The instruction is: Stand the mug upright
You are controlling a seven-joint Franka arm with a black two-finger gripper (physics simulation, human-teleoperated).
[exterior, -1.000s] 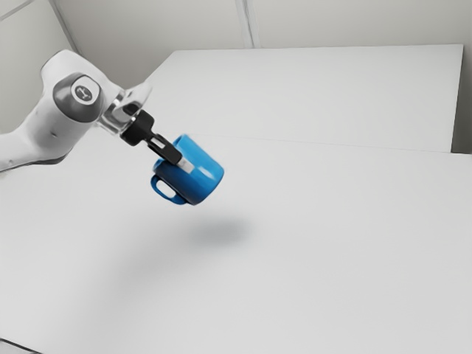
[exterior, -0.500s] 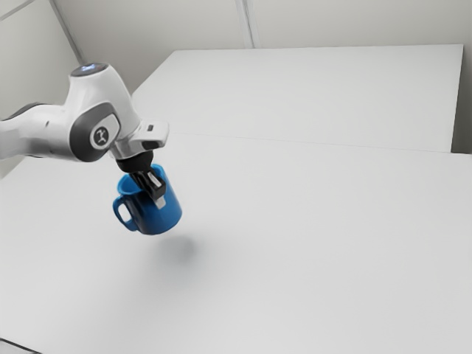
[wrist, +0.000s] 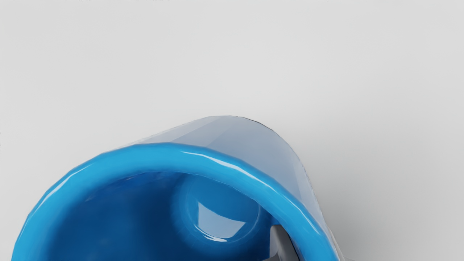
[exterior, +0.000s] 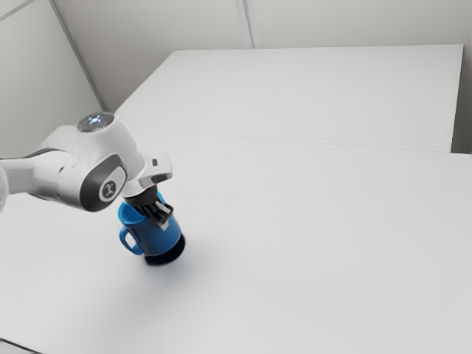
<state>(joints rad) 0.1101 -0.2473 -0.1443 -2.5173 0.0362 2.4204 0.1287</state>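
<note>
Holding the blue mug (exterior: 153, 237) by its wall, the jaws stand narrow, pinched on that wall with one finger inside the mug and the other outside. The mug is low over the bench (exterior: 295, 258), toward eight o'clock from the middle of the exterior view. It leans: its mouth tips toward eleven o'clock and its base points toward five, so it is near upright but tilted. Its handle (exterior: 124, 241) sticks out at the mug's eight o'clock.

Under the base lies a very dark patch of shadow (exterior: 164, 259), close beneath; whether any part of the base touches the bench, I cannot tell. The white arm (exterior: 110, 158) comes in from nine o'clock in the exterior view, and the jaws reach down to the mug from its twelve o'clock side. The outer finger (exterior: 158, 214) lies along the outside of the mug, its pale tip against the blue.

In the wrist view, the thick rim (wrist: 163, 156) curves round the opening, and the inner finger (wrist: 284, 243) sits just within it. The mug's inner floor (wrist: 217, 214) shows past the rim, with a bright reflection on it. A thin dark line (exterior: 18, 344) crosses the exterior view's eight o'clock corner.
</note>
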